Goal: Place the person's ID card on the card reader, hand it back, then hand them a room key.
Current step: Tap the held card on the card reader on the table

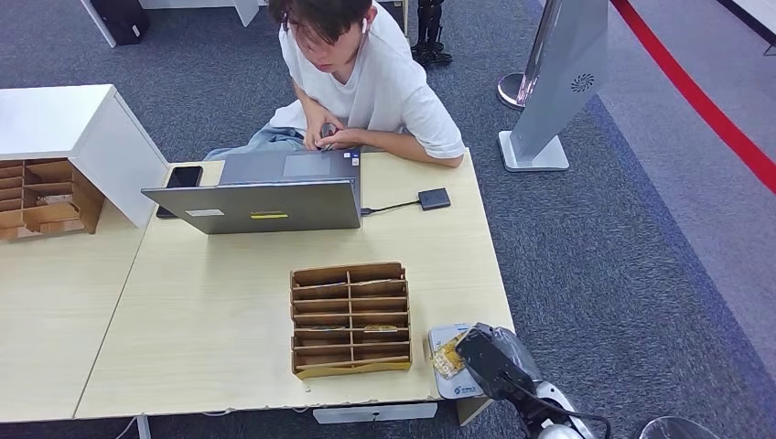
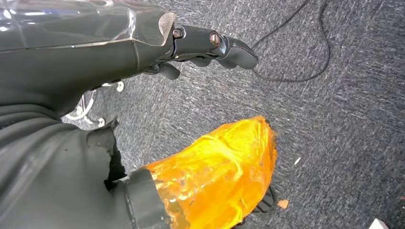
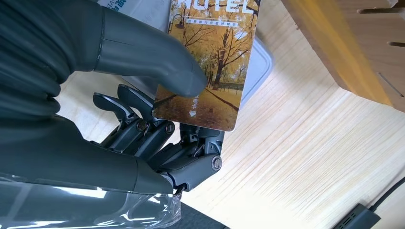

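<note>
My right hand (image 1: 494, 361) is at the table's near right corner, over the white card reader (image 1: 462, 389). In the right wrist view the thumb and fingers of that hand (image 3: 143, 71) pinch a card (image 3: 212, 62) printed with autumn trees and the word HOTEL. The card (image 1: 448, 355) lies partly over the reader's grey-white edge (image 3: 260, 62); I cannot tell whether it touches. A wooden key rack (image 1: 350, 318) with several slots stands just left of the reader. The person (image 1: 366, 82) sits at the far side, hands at the laptop. My left hand (image 2: 95, 47) hangs over grey carpet, holding nothing.
An open laptop (image 1: 274, 197) sits mid-table, with a black phone (image 1: 183, 178) at its left and a small black box on a cable (image 1: 434, 198) at its right. A second wooden rack (image 1: 46, 197) and a white cabinet (image 1: 82, 119) stand far left. A grey sign stand (image 1: 549, 91) is beyond the table.
</note>
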You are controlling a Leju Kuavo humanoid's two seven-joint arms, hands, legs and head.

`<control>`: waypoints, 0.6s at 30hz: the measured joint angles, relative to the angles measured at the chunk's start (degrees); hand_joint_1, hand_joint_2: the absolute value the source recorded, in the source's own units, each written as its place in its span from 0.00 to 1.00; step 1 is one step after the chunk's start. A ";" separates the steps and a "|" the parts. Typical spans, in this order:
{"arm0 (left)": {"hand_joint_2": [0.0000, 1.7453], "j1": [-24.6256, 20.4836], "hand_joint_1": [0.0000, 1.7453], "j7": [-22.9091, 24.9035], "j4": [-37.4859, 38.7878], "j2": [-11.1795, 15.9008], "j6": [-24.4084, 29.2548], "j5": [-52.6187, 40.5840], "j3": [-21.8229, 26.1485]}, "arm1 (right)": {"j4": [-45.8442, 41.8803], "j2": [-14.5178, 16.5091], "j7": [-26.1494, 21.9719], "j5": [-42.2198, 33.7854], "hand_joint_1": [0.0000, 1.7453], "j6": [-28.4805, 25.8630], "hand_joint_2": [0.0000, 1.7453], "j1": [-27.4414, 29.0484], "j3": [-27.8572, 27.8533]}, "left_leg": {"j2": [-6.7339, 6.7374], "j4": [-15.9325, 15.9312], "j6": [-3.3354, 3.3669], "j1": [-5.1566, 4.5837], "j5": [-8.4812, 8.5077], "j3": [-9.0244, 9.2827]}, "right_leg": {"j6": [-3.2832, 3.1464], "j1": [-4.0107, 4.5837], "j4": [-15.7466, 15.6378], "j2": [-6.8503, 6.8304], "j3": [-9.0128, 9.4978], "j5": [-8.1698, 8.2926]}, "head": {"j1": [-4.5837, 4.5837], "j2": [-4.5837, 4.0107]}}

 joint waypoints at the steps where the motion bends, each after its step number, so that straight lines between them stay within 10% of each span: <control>1: 0.00 0.00 0.00 0.03 0.00 -0.01 -0.01 -0.01 0.00 | 0.15 0.16 0.11 0.34 1.00 -0.12 1.00 -0.03 0.00 | 0.00 0.00 0.00 0.00 0.00 0.00 | 0.00 0.00 0.00 0.00 0.00 0.00 | 0.00 0.00; 18: 0.00 0.00 0.00 0.22 0.00 -0.16 -0.09 -0.50 0.00 | 3.28 2.96 1.42 4.65 1.00 -1.23 1.00 -0.96 -0.39 | 0.01 0.00 0.00 0.00 0.00 0.05 | 0.00 0.00 0.00 0.01 0.04 0.00 | 0.00 0.00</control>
